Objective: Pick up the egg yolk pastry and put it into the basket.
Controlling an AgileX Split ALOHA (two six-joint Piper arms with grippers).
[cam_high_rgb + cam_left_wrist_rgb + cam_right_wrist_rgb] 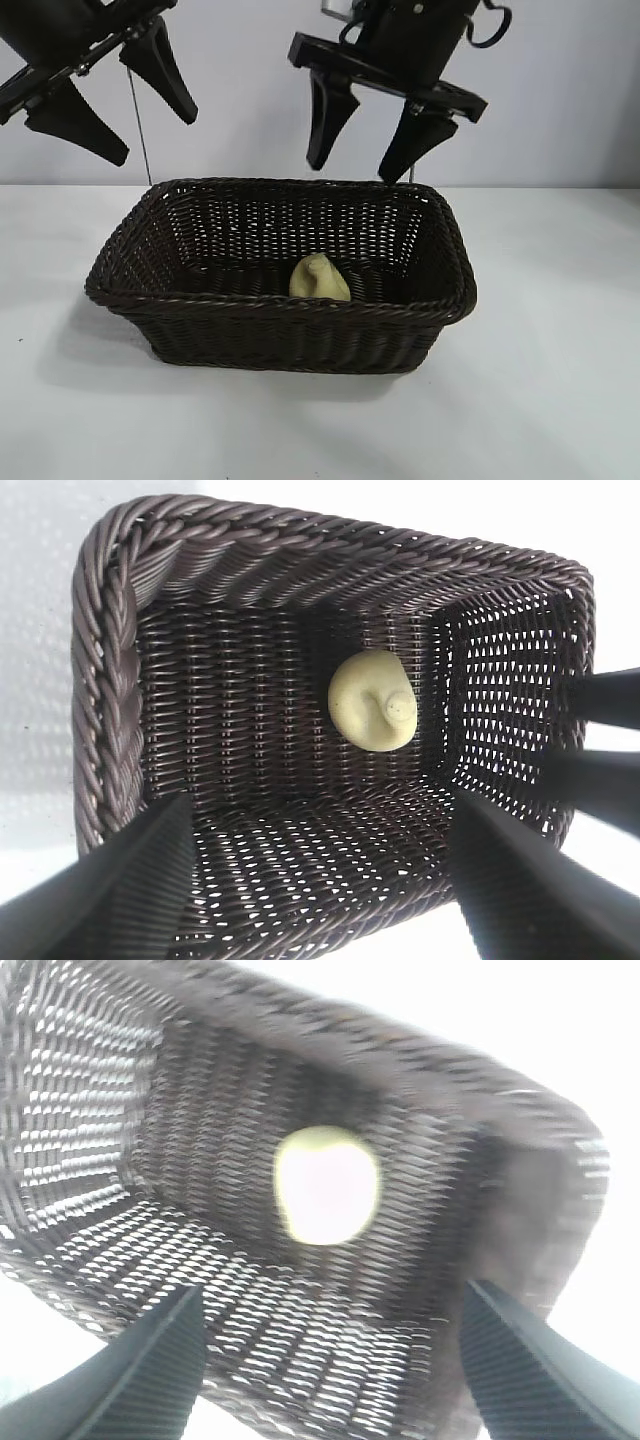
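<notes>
While you look from the exterior view, your right gripper [368, 158] hangs above the far rim of the basket [180, 300], its two dark fingers spread wide with nothing between them and nothing touching them. Your left gripper [112, 95] sits high at the upper left, above and behind the basket's left end, fingers also spread wide and empty. The basket stands on the white table [560, 400], and the egg yolk pastry [318, 279] lies inside it on the floor, clear of the near wall and roughly midway along it.

Through the left wrist view, you look down into the basket [110, 710]. The egg yolk pastry [373, 700] rests on the woven floor near the middle, dent and small fold facing up, apart from every wall. The left gripper's fingers [120, 900] frame the scene far apart, clear of the pastry. Dark fingertips [610, 695] of the other arm show over one end wall.

Through the right wrist view, which is blurred, the egg yolk pastry [327, 1185] appears as a bright pale lump on the floor of the basket [70, 1110]. The right gripper's fingers [140, 1380] stand wide apart above it, holding nothing and touching neither pastry nor wicker.
</notes>
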